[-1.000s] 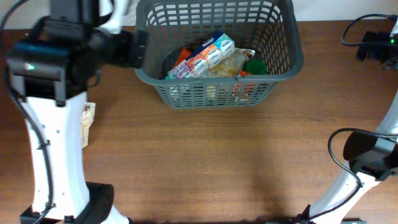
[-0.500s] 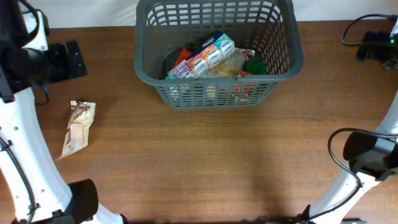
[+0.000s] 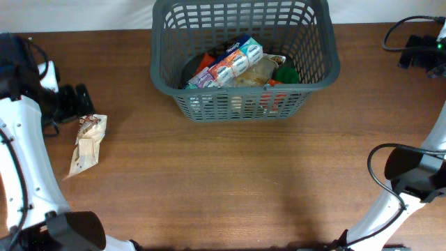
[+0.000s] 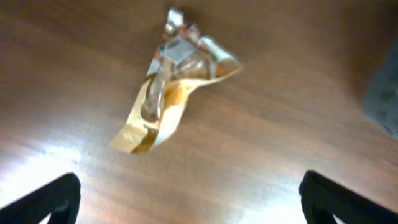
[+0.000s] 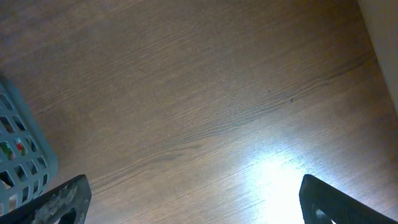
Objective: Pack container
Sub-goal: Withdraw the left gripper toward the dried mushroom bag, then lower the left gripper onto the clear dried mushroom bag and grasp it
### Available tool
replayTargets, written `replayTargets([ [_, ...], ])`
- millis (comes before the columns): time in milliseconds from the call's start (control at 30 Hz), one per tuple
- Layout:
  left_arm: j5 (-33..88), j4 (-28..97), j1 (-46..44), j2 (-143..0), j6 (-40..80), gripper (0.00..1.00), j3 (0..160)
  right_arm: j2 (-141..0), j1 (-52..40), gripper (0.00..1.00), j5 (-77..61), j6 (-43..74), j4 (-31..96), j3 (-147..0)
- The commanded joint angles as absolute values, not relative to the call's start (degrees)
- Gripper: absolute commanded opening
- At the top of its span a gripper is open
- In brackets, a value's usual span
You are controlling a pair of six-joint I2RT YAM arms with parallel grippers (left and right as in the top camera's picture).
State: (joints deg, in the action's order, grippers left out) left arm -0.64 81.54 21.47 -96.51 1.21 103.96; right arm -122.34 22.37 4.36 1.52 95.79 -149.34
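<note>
Container (image 3: 240,108) stands off to the side of both the left gripper (image 3: 73,103) and right gripper (image 5: 193,202), each wide open, empty.

A crumpled packet (image 4: 168,93), clear at one end and gold at the other, is seen lying flat on the brown wooden tabletop (image 4: 280,130). The left pincer (image 4: 196,199) is held over the tabletop with its jaws spread wide. Only its two dark fingertips (image 4: 46,200) are shown, apart from the packet and gripping nothing. A blurred grey-blue shape (image 4: 382,99) is cut off at the right and cannot be identified.
</note>
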Motion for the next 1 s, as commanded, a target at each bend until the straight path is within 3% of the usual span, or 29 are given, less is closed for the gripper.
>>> replayTargets([
  [0,-0.2,76.3,23.7,-94.7,-0.9,0.99,96.0,-123.0,22.5,0.99,3.6,2.0,95.6,-149.1],
  [133,0.7,65.3,23.7,-94.8,-10.2,0.99,84.4,-123.0,22.5,0.99,3.6,2.0,95.6,-149.1],
  [400,-2.7,51.3,23.7,-94.8,-10.4,0.99,72.8,-123.0,22.5,0.99,3.6,2.0,95.6,-149.1],
  [600,-9.1,50.6,23.8,-94.8,-10.4,0.99,72.2,-123.0,22.5,0.99,3.6,2.0,95.6,-149.1],
  [967,-6.8,52.6,23.8,-96.0,-11.0,0.99,72.2,-123.0,22.5,0.99,3.6,2.0,95.6,-149.1],
])
